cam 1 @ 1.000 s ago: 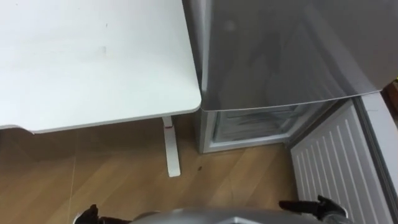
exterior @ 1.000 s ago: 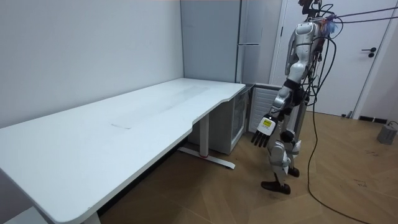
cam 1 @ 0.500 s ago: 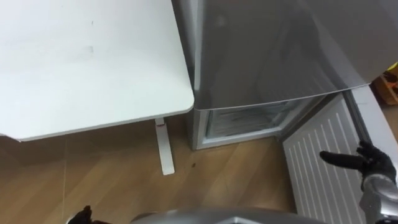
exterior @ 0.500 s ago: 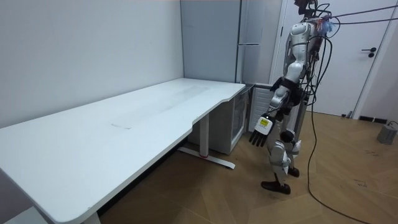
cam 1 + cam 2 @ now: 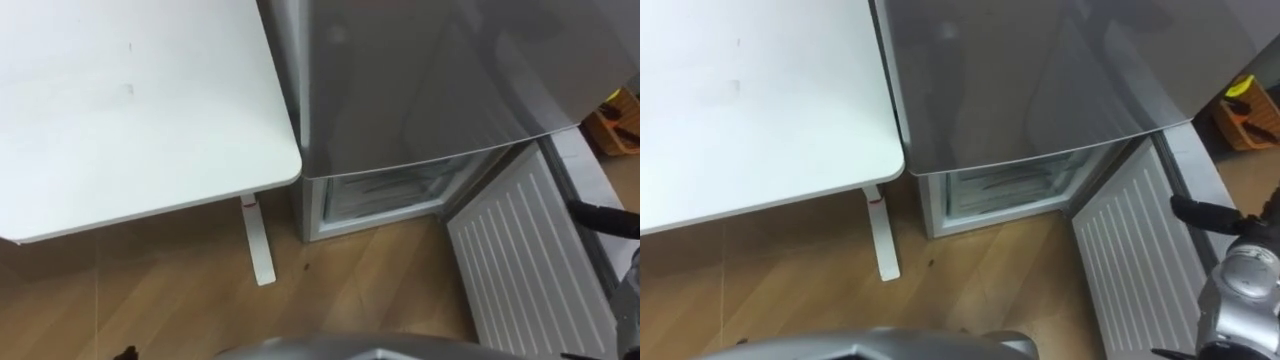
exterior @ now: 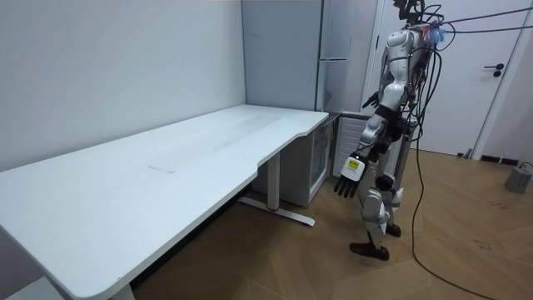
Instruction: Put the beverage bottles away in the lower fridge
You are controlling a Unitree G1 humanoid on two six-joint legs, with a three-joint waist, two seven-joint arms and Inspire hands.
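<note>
Right eye view partly crops the right hand.

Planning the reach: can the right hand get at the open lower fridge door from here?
Probably yes. The right hand is up beside the lower fridge door, which stands swung open towards the robot, and nothing lies between them.
</note>
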